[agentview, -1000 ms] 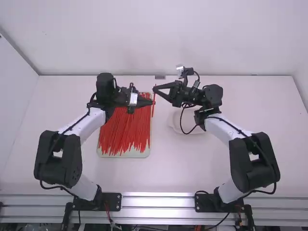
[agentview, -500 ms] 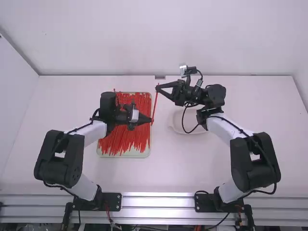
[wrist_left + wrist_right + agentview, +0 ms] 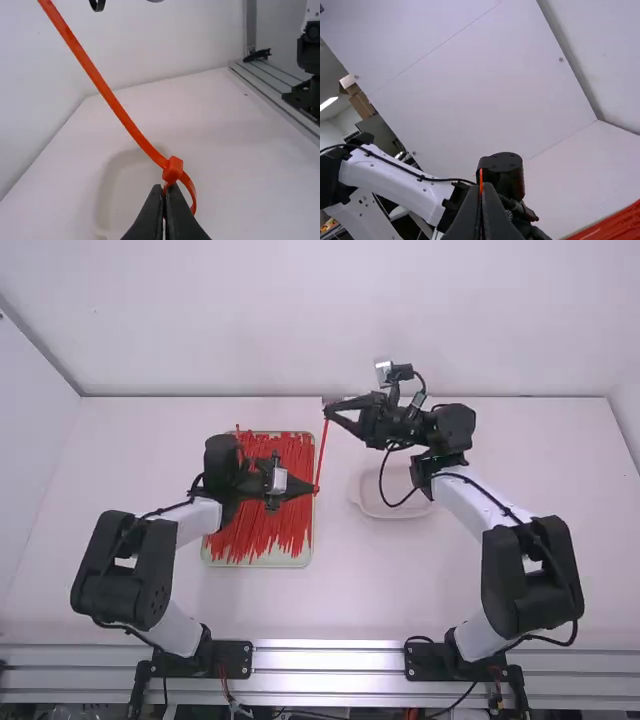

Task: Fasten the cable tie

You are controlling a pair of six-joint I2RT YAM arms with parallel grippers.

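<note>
While the left gripper [image 3: 163,188] pinches the loop of the cable tie [image 3: 115,106], the right gripper [image 3: 481,186] clamps its tail, strap stretched between.

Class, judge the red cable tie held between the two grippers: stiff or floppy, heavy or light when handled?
Probably springy, not floppy: the cable tie spans from the left gripper to the right gripper in a smooth line without sagging. Likely very light, being a thin narrow strip.

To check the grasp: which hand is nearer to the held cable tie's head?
Left. The left hand pinches the tie right at its head; the right hand holds the tie's far end.
</note>
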